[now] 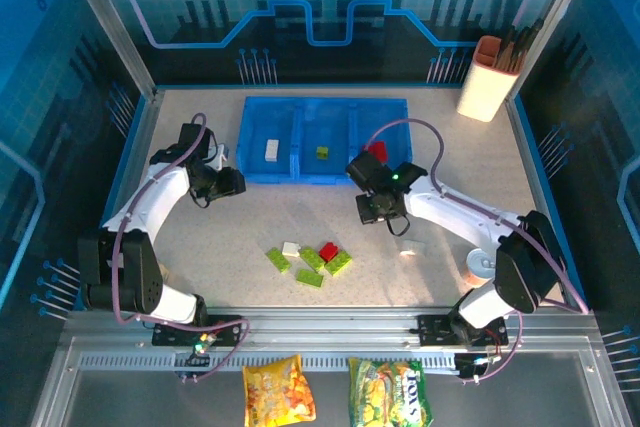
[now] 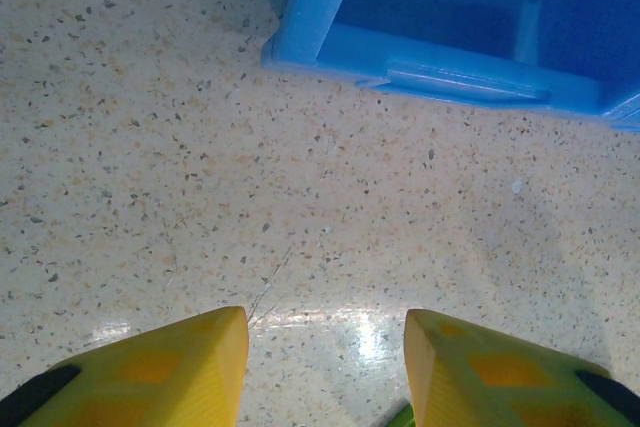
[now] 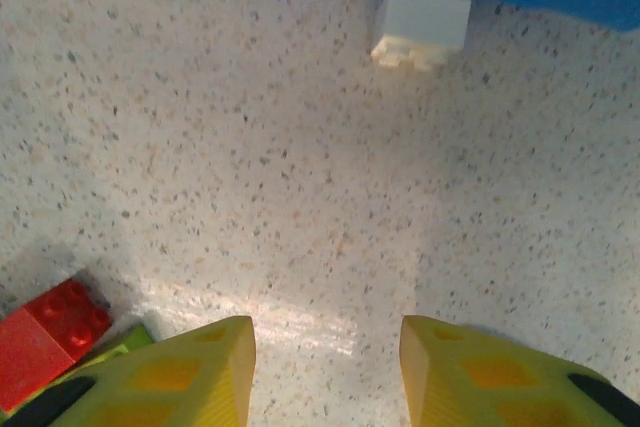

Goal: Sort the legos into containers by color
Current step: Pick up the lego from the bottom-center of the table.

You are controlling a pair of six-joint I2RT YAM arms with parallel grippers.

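Yellow fingers (image 2: 180,372) of the left gripper (image 2: 325,332) stand moderately parted with nothing between the tips. They are over bare table (image 2: 150,147), beside the near left corner of the tray (image 2: 440,62). The right gripper (image 3: 328,332) is likewise parted and empty, near the table's centre.

Sorted:
- A sorted white brick (image 1: 271,150) lies in the left compartment.
- A green brick (image 1: 322,152) lies in the middle compartment.
- A red piece (image 1: 377,150) at the right compartment is partly hidden.

Remaining:
- A loose cluster (image 1: 312,259) of green, white and red legos lies toward the near edge.
- A stray white brick (image 1: 410,247) lies apart from it.

Judged progress: early, with most pieces unsorted.
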